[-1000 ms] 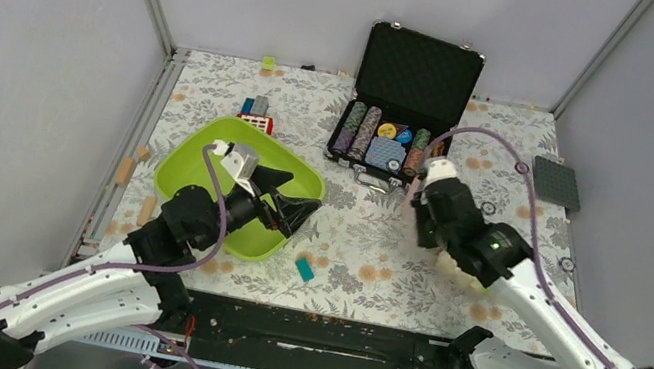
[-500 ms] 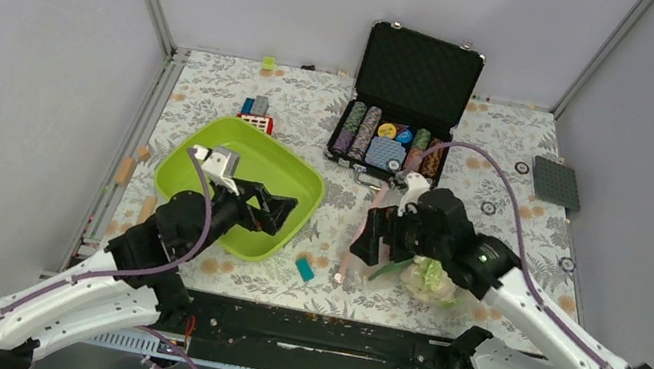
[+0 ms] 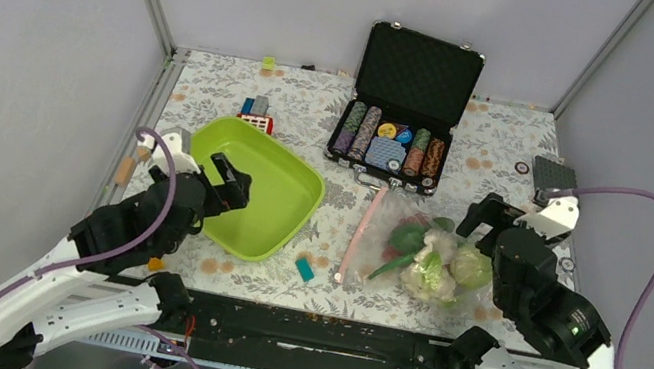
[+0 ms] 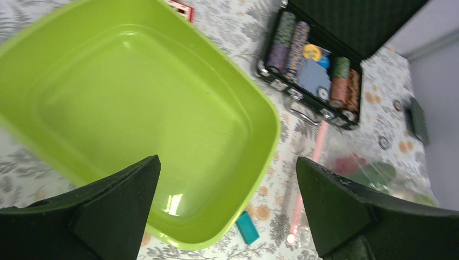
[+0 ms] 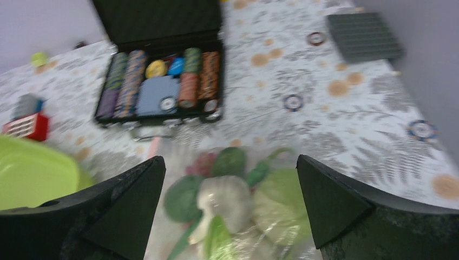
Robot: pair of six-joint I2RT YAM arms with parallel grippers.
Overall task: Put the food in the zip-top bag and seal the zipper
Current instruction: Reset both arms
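Note:
The zip-top bag (image 3: 422, 254) lies flat on the table right of centre. The food shows through it: white cauliflower (image 5: 230, 197), pale cabbage (image 5: 284, 200), dark green fruit (image 5: 181, 197), purple-red grapes (image 5: 200, 162). The pink zipper (image 3: 360, 236) runs along the bag's left edge; I cannot tell whether it is pressed shut. My right gripper (image 3: 498, 225) hovers open above the bag's right end, apart from it and holding nothing. My left gripper (image 3: 227, 182) is open over the lime-green tray (image 3: 286, 193), also with nothing in it.
An open black case of poker chips (image 3: 392, 140) stands behind the bag. A teal block (image 3: 304, 268) lies between tray and zipper. Small coloured blocks (image 3: 256, 113) sit behind the tray. At the far right lie a grey plate (image 3: 557, 181) and loose chips (image 3: 521, 167).
My right gripper opened, let go of the bag and drew back to the right. The bag with the food now lies flat. My left arm pulled back leftward over the tray.

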